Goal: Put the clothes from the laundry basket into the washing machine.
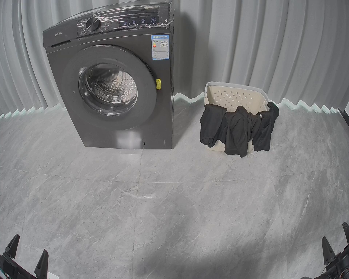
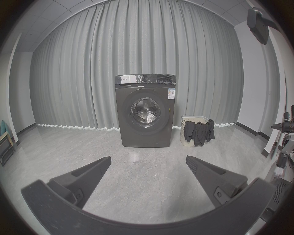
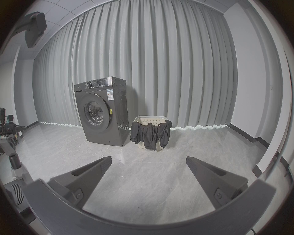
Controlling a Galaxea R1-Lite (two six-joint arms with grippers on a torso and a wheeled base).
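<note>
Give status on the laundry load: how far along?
Done: nothing visible. The dark clothes hang over the rim of the laundry basket, and the washing machine has its door looking shut. In hand: nothing; the left hand and right hand are open and empty, well back across the floor. Left: reach the machine, open the door, move every garment in.

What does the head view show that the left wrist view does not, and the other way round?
Head view adds: the cross-shaped holes in the laundry basket's back wall. Left wrist view adds: the ceiling and a white side wall. Both share: the washing machine with its door shut, dark clothes draped over the basket's front rim, the curtain and the open left gripper.
</note>
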